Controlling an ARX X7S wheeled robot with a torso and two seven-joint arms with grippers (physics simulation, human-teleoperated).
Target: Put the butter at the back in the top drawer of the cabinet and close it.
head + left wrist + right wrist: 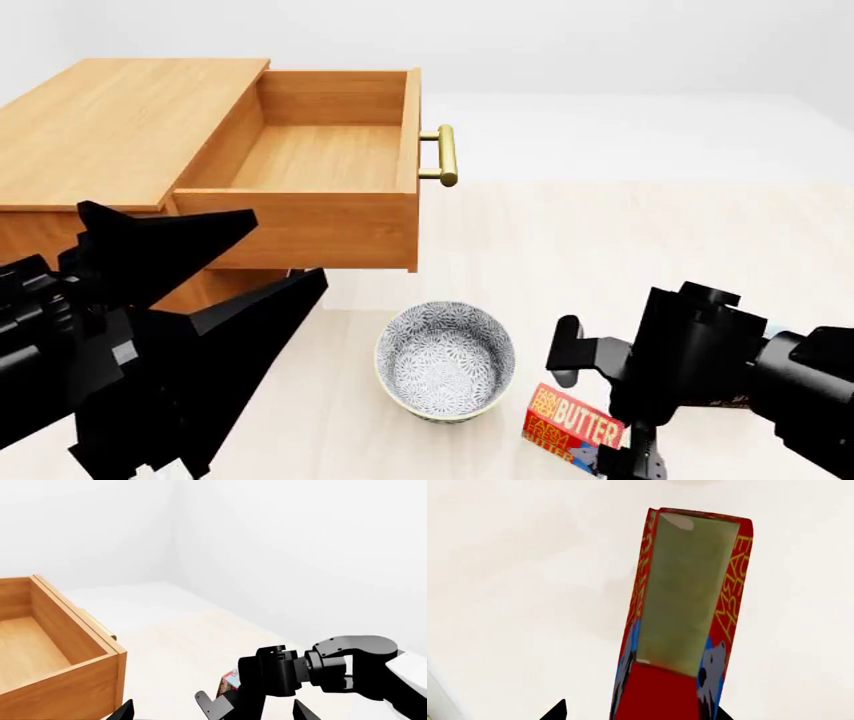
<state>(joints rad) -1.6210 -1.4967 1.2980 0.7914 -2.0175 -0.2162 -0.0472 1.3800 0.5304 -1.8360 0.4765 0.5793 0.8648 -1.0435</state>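
The butter (pixel 571 424), a red and yellow carton with a blue end, stands on the pale floor to the right of the bowl. My right gripper (pixel 622 455) hangs just over it. In the right wrist view the butter (pixel 687 605) lies between the two fingertips of the right gripper (pixel 639 713), which is open, with a gap on one side. The cabinet (pixel 120 130) stands at the left with its top drawer (pixel 314 150) pulled out and empty, its brass handle (pixel 445 155) facing right. My left gripper (pixel 287 245) is open and empty in front of the drawer.
A speckled bowl (pixel 445 360) sits on the floor between the cabinet and the butter. A sliver of a dark box (pixel 727 403) shows behind my right arm. The left wrist view shows the open drawer (pixel 40 645) and my right arm (pixel 320 670).
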